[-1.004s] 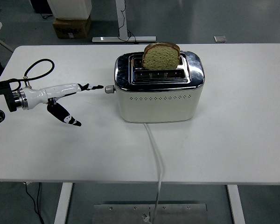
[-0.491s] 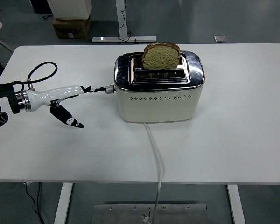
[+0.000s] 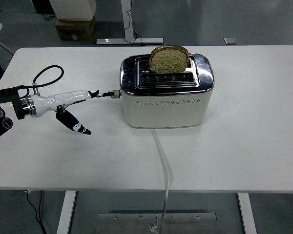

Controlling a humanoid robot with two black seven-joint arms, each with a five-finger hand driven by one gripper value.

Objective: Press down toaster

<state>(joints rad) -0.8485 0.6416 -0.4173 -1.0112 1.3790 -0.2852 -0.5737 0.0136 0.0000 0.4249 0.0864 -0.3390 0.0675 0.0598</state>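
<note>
Reaching in from the left with my left hand [image 3: 71, 103], arm held low and level so the fingers line up with the lever knob [image 3: 115, 93] on the left end of the toaster [image 3: 167, 95]. That knob sits high on the side wall, just under the chrome top, which I read as the lever being up and unpressed; the slice of bread [image 3: 169, 58] standing tall out of the rear slot fits that. Toaster sits mid-table [image 3: 244, 146], cord [image 3: 162, 161] running off the near edge toward me. Fingers: long ones stretched straight out toward the knob, thumb hanging down and apart, so the hand is loosely spread and gripping nothing. Fingertips [image 3: 106, 94] look to be at the knob, maybe touching — the view is too small to be sure of contact. Next I'd need the tips on top of the knob, then a straight push down. Right arm isn't visible.
</note>
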